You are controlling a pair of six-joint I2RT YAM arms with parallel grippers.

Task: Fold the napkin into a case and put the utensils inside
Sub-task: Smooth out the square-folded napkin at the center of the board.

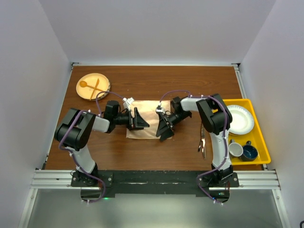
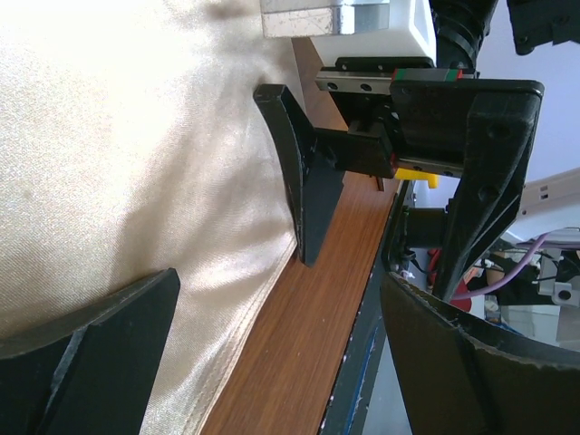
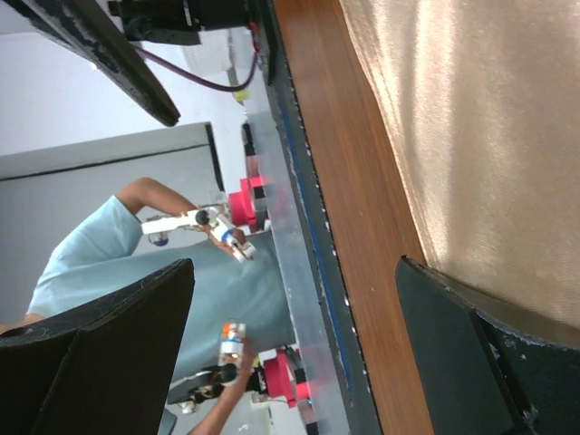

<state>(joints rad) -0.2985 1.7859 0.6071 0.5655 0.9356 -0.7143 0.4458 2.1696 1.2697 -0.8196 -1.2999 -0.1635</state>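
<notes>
The peach-orange napkin (image 1: 148, 114) lies flat as a rectangle in the middle of the table. My left gripper (image 1: 140, 119) hovers low over its left part, jaws wide open and empty. In the left wrist view it (image 2: 281, 362) straddles the napkin's (image 2: 136, 163) near hem. My right gripper (image 1: 166, 128) is open and empty at the napkin's near right corner. In the right wrist view it (image 3: 294, 353) has one finger over the cloth (image 3: 480, 136). The shiny utensils (image 1: 202, 142) lie on the wood beside the right arm.
A round wooden plate (image 1: 102, 81) with a pale wooden spoon and fork sits at the back left. A yellow tray (image 1: 262, 142) at the right edge holds a white plate (image 1: 239, 118), a white cup (image 1: 235, 149) and a dark blue cup (image 1: 249, 152).
</notes>
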